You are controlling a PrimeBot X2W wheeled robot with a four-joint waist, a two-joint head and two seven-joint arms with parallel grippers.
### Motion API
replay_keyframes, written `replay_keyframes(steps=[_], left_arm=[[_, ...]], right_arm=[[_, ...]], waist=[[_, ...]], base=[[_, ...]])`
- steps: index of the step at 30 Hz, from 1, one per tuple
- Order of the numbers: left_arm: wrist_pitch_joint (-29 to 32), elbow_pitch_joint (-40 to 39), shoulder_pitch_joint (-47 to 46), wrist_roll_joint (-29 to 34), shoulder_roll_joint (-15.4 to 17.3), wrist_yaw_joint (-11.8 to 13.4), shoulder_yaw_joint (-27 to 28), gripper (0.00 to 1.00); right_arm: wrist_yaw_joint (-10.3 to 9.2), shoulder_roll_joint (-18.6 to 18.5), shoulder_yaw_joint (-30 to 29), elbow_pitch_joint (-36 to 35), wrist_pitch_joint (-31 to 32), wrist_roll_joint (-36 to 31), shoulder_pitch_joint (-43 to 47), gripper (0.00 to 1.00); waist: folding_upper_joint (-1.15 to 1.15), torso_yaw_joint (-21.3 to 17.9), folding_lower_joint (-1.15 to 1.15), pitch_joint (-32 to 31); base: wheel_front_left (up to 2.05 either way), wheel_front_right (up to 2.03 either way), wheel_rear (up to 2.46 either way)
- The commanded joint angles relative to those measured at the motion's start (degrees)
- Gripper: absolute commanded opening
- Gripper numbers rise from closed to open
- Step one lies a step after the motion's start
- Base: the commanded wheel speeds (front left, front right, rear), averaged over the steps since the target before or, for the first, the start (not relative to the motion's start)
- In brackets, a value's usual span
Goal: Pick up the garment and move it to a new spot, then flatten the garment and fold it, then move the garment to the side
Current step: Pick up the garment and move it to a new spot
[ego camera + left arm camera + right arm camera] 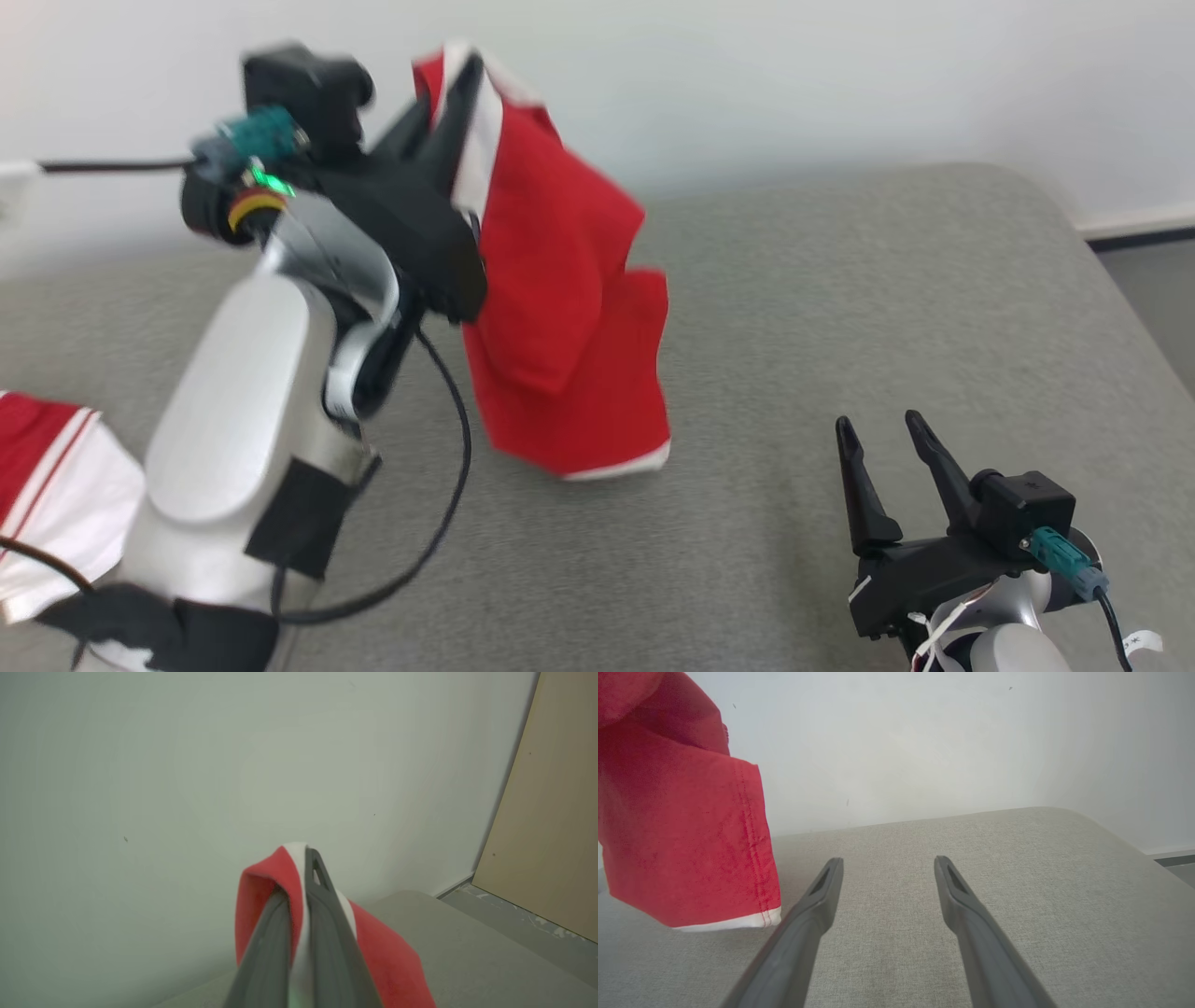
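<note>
Left tool [457, 93] is clamped on a white-trimmed red garment [560, 308] dangling over the grey tabletop [840, 308]; right tool [879, 422] is spread, empty. The jersey [47, 485] lies by the left forearm [233, 401], so a swing might drag it off.

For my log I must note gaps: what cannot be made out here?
1. Red garment in left claw: folded and blurred in head view, any print hidden.
2. Striped garment: cut off by head view's left edge and left forearm.
</note>
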Motion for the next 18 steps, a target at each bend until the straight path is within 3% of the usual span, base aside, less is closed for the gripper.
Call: replay_keyframes(steps=[1, 10, 12, 13, 14, 18], left_arm=[[-0.4, 0.7, 2.7, 1.1, 0.2, 0.7, -0.9, 0.0], [-1.0, 7.9, 12.6, 2.5, -0.7, 1.5, -5.2, 0.0], [-1.7, 9.9, 14.6, 2.4, -1.4, 2.1, -5.7, 0.37], [-2.0, 10.8, 15.5, 2.2, -1.9, 2.2, -6.1, 0.8], [-2.4, 11.4, 16.3, 1.8, -2.2, 2.2, -6.3, 1.0], [-4.8, 12.3, 19.3, -1.4, -3.7, 1.5, -5.8, 1.0]], right_arm=[[-0.1, 0.1, 0.3, -0.3, 0.1, 0.2, 0.8, 1.0], [-0.1, 0.1, 1.8, -0.3, -0.1, 1.4, 0.5, 1.0], [-0.1, 0.1, 2.1, -0.1, -0.2, 1.5, 0.2, 1.0], [-0.1, 0.1, 2.2, 0.0, -0.1, 1.5, 0.1, 1.0], [-0.1, 0.1, 2.3, 0.1, -0.1, 1.5, -0.1, 1.0], [-0.1, 0.1, 2.1, 0.4, -0.1, 1.4, -0.2, 1.0]], waist=[[0.0, -5.4, 0.0, 2.3], [0.0, -6.0, 0.0, 4.5], [0.0, -5.3, 0.0, 4.6], [0.0, -4.9, 0.0, 4.7], [0.0, -4.4, 0.0, 4.7], [0.0, -2.4, 0.0, 4.0]], base=[[0.0, 0.0, 0.0], [0.0, 0.0, 0.0], [0.0, 0.0, 0.0], [0.0, 0.0, 0.0], [0.0, 0.0, 0.0], [0.0, 0.0, 0.0]])
